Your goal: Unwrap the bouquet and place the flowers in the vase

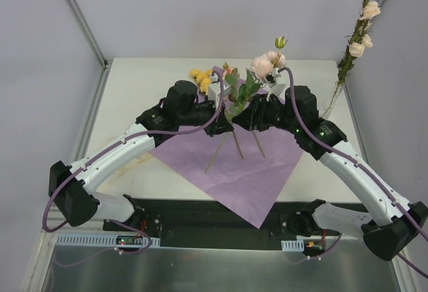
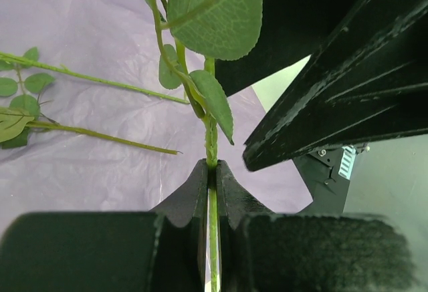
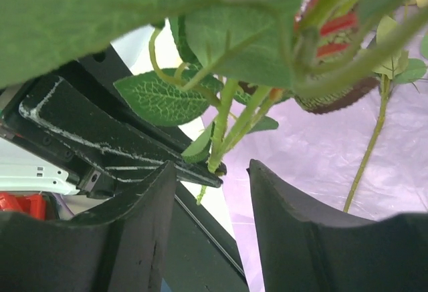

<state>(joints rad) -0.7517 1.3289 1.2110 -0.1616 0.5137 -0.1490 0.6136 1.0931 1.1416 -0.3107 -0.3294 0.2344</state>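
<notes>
Desk (image 1: 134, 91) has the purple paper (image 1: 247, 172) spread flat, so this looks like a stem handoff: left hand (image 2: 212, 172) pinches one flower stem (image 2: 211, 138) upright, right hand (image 3: 212, 168) sits half-spread around it right beside, and needs to clamp down before heading to the vase (image 1: 330, 108) off to its right.

my left gripper (image 2: 212, 172): matte black | stem (image 2: 211, 138): bright green, leaves paler-veined | my right gripper (image 3: 212, 172): black | paper sheet (image 1: 249, 172): plain lilac-purple | pink blooms (image 1: 263, 66): pale pink | yellow bloom (image 1: 199, 76): yellow-orange | cream blooms (image 1: 370, 10): cream on green stalks | my left arm (image 1: 114, 155): white, black joints | cable (image 1: 167, 132): purple | table (image 1: 147, 78): off-white
</notes>
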